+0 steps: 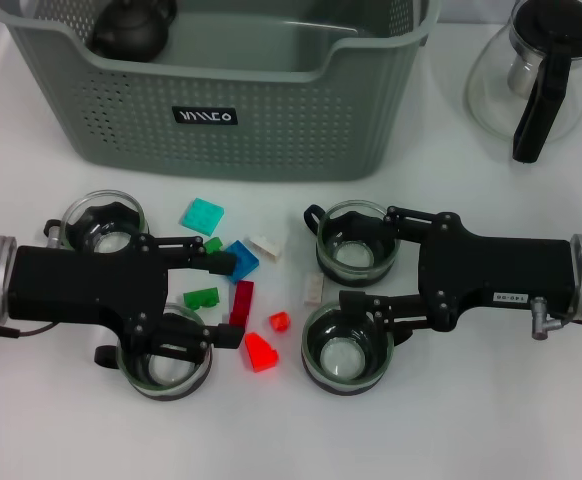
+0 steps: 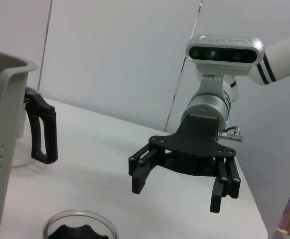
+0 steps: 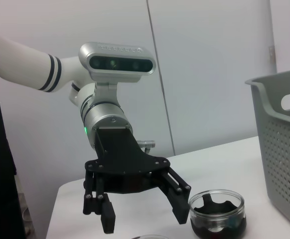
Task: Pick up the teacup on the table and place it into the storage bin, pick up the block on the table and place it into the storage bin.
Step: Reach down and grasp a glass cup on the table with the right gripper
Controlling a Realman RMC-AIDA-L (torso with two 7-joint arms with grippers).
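The left gripper (image 1: 214, 300) hovers wide open at 8 o'clock beside a clear glass teacup (image 1: 166, 362), likely fragile and slippery; grasp its rim. Light plastic blocks (image 1: 241, 300) lie centrally. The right gripper (image 1: 356, 270), also spread, straddles two teacups (image 1: 356, 245). The grey-green perforated storage bin (image 1: 231, 110) stands at 12 o'clock.

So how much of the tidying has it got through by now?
Hardly any. The storage bin holds only a dark teapot; no cup or block is visible in it. Four glass teacups and the scattered coloured blocks are all on the table. Nothing is in hand: the left gripper and right gripper are both open and hover among the cups. All the picking and placing remains.
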